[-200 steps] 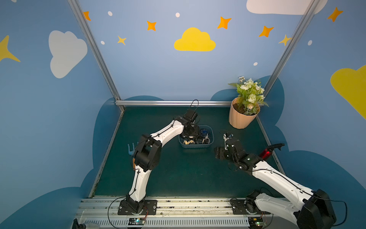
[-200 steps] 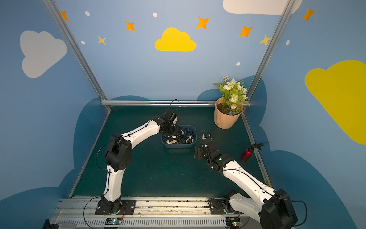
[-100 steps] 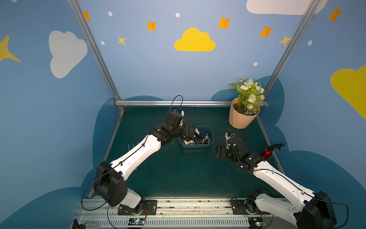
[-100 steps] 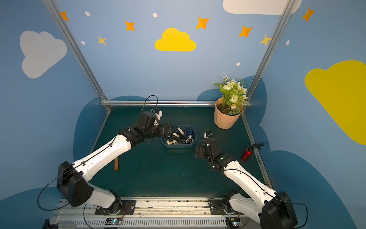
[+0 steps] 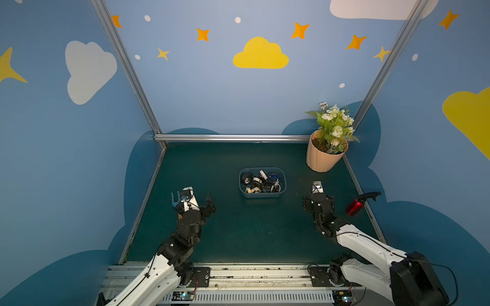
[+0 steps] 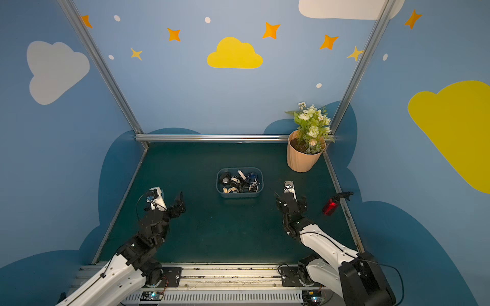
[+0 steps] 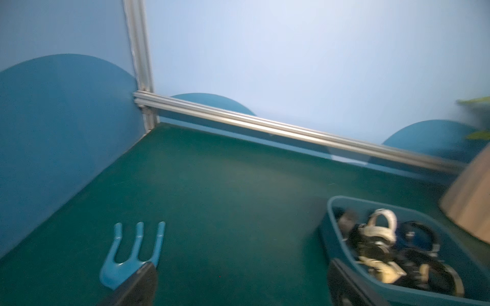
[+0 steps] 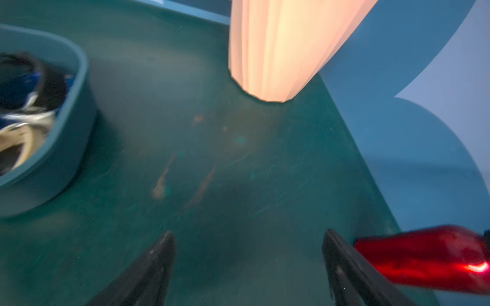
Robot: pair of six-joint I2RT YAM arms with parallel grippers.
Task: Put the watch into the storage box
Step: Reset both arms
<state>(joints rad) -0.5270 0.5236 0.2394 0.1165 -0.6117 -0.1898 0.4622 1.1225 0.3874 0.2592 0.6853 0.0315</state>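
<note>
The watches (image 5: 261, 182) are seen piled inside the storage box (image 5: 262, 195), which is set in the middle of the counter (image 5: 238, 233). No watch is seen loose outside it, so the putting-in step is judged done. Next, only a move away to rest seems called for. The left claw (image 7: 240, 273) is spread wide and nothing is held, close by a blue rake (image 7: 135, 251). The right claw (image 8: 249, 235) is spread wide too, empty, near a red spray bottle (image 8: 424, 259).
</note>
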